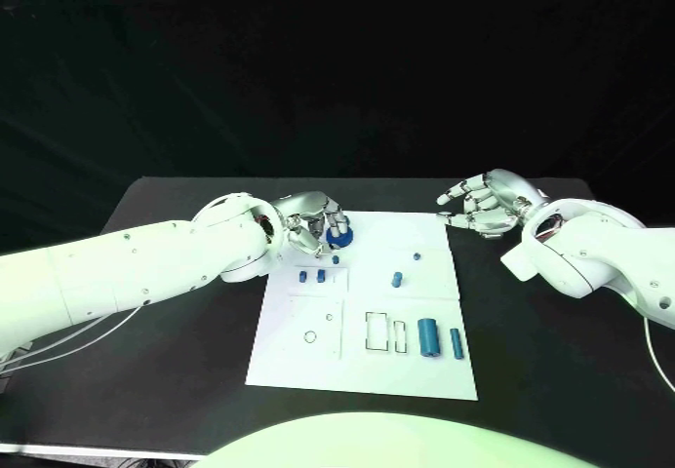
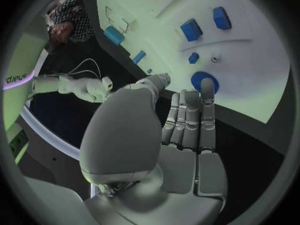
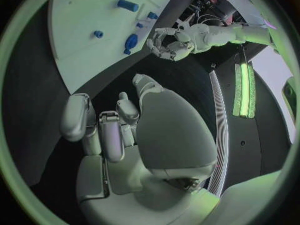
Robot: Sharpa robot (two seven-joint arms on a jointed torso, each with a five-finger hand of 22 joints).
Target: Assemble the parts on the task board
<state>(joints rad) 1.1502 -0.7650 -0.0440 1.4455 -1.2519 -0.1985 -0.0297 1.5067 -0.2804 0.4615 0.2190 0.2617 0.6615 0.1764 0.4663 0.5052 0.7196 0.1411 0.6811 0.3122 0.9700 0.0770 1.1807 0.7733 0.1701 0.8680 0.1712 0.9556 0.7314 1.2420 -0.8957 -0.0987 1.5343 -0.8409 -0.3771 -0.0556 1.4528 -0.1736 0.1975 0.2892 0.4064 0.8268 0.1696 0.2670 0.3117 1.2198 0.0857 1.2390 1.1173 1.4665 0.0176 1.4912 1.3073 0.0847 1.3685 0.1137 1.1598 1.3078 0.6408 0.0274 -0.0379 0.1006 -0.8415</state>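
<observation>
The white task board (image 1: 369, 366) lies in the middle of the black table. A round blue part (image 1: 339, 235) sits at its far left corner. My left hand (image 1: 312, 222) hovers right beside it; in the left wrist view its straight fingers (image 2: 190, 112) reach to the edge of that round part (image 2: 204, 81), with the thumb apart and nothing held. Two small blue pieces (image 1: 312, 277) and a blue peg (image 1: 398, 280) stand mid-board, and two blue cylinders (image 1: 442, 339) lie near the front right. My right hand (image 1: 486, 203) hangs off the board's far right corner, fingers curled in on nothing.
Empty outlined slots (image 1: 382, 331) and a small ring mark (image 1: 309, 337) sit on the board's near half. Bare black table (image 1: 169, 361) surrounds the board on every side. Cables (image 1: 57, 346) trail under my left arm.
</observation>
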